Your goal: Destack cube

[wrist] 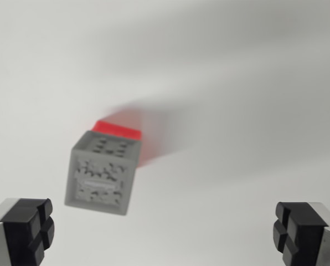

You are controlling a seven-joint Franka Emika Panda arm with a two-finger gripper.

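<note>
White, featureless tabletop point(237, 83) fills the wrist view, streaked with soft grey motion blur, so we read fine detail with caution.

Looking down from the wrist, we see a grey cube point(101, 174) with a rough, patterned face sitting on top of a red cube point(120, 131), of which only a thin strip of the far edge shows beyond the grey one. A reddish smear trails off toward the wrist view's right; we take that for blur or reflection and not for a third object. The two cubes are touching, stacked, with the grey one covering nearly all of the red, which is why the red one shows only as a sliver.

Our gripper point(165, 233) hangs above the surface with its black fingertip pads point(29, 230) spread wide at the bottom corners of the picture, holding nothing. The stack lies left of the midline between the fingertips, closer to the pad at the wrist view's left, and well apart from the other pad.

We judge the destacking not yet begun: the gripper would need to centre over the grey cube before descending and closing on it, leaving the red cube on the table.
</note>
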